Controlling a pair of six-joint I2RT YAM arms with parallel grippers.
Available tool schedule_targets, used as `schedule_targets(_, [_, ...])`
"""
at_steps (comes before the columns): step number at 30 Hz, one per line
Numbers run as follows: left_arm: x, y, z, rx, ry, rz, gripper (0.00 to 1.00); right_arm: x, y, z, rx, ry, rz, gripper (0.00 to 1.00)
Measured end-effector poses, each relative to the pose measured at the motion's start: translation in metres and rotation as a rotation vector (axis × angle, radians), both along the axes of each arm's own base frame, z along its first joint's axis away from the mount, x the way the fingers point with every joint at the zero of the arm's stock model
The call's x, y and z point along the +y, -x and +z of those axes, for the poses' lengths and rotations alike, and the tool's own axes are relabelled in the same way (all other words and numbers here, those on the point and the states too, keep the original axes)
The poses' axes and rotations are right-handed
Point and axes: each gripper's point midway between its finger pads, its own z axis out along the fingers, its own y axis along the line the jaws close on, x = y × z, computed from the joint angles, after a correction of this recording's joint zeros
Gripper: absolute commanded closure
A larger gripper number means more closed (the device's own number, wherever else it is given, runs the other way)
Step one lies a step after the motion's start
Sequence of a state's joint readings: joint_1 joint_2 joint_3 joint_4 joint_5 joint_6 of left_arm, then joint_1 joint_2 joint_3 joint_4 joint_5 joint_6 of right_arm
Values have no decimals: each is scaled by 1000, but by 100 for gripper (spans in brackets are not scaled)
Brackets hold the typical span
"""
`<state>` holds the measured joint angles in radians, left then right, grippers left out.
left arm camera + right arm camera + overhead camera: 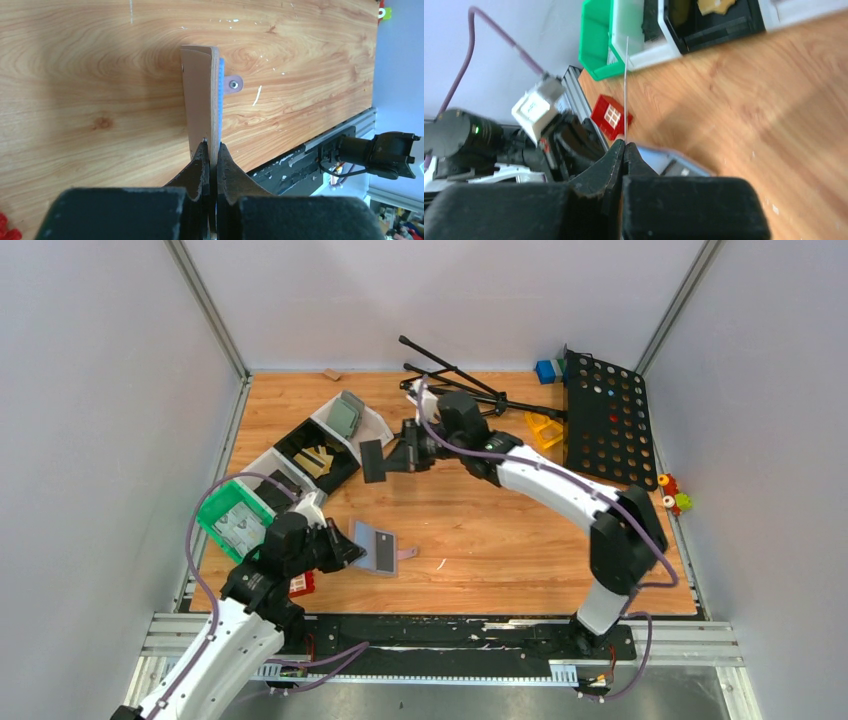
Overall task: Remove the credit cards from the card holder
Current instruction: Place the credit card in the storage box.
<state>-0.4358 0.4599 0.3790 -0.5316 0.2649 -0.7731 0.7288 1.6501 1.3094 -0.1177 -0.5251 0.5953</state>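
Observation:
The card holder (378, 548) has a light blue-grey face with a black pocket panel and a small tab. My left gripper (345, 546) is shut on its left edge and holds it tilted just over the table. In the left wrist view the card holder (200, 95) stands edge-on, salmon-tan, between my closed jaws (212, 148). My right gripper (398, 457) is shut on one black credit card (372, 461) and holds it in the air above the table's middle back. In the right wrist view the card (626, 85) shows as a thin edge rising from my jaws (625, 145), with the holder (663, 161) below. Any other cards are hidden.
A green bin (230, 518), a white bin (275, 472), a black bin (318, 453) and a white bin with a grey-green holder (345, 417) line the left. A black perforated rack (605, 420) and a black tripod (460, 375) stand at the back right. A small red piece (302, 583) lies by my left arm.

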Motion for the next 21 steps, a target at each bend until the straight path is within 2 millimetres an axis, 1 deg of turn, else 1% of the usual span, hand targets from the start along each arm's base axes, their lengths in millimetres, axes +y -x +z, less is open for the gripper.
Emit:
schedule_targets(3, [4, 4, 2, 5, -13, 10, 100, 34, -20, 3, -17, 0, 51, 100])
schedule_targets(6, [5, 6, 11, 8, -13, 12, 100, 69, -41, 3, -36, -5, 103, 100])
schedule_targets(11, [7, 7, 31, 1, -7, 21, 100, 118, -58, -5, -43, -22, 200, 100])
schedule_targets(13, [8, 8, 37, -1, -6, 25, 100, 137, -60, -13, -40, -36, 240, 100])
schedule_targets(15, [9, 10, 40, 2, -5, 28, 100, 150, -59, -25, -25, -44, 272, 100])
schedule_targets(18, [9, 13, 43, 5, 0, 27, 100, 166, -52, -48, 22, -50, 310, 100])
schedule_targets(21, [9, 17, 42, 18, 5, 23, 100, 177, -45, -67, 65, -58, 334, 100])
